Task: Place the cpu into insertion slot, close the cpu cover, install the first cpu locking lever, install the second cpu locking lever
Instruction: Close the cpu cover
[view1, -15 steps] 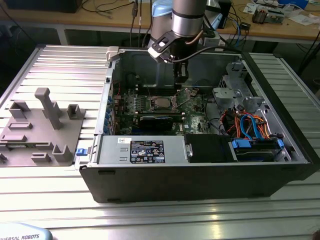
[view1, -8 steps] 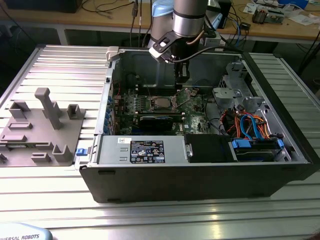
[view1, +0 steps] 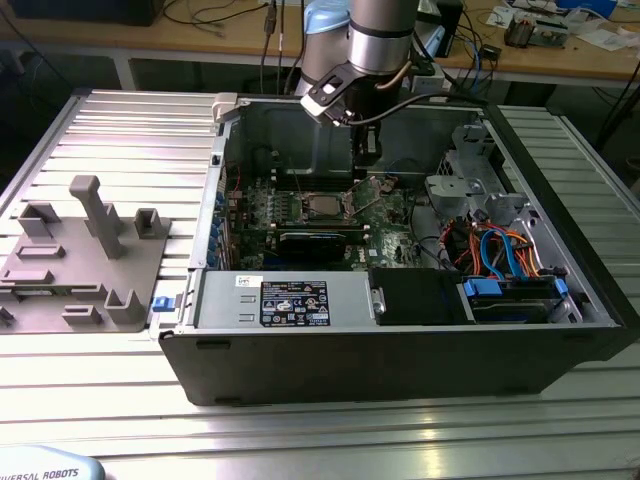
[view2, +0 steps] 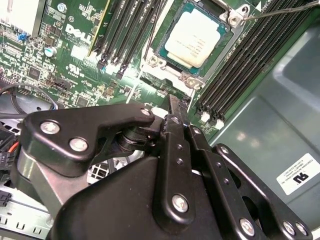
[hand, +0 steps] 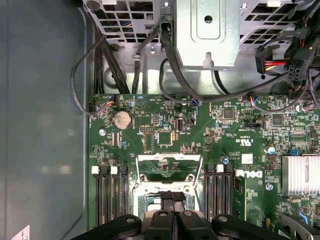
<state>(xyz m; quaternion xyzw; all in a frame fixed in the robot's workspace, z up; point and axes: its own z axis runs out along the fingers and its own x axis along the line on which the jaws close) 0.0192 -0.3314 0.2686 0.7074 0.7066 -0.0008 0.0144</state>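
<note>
The cpu (view2: 193, 38) sits in the slot (view2: 162, 39); the cover (hand: 170, 161) stands open. The hand (hand: 173, 196) hovers above, clenched, empty.

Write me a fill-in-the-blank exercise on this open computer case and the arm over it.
1. The small square silver-topped cpu sits in the dark silver-rimmed insertion slot of the ___ circuit board.
2. The thin silvery cpu cover frame is swung ___, not closed over the cpu.
3. The fingers of the black gripper are ___.
Missing words: green; open; shut.
</note>
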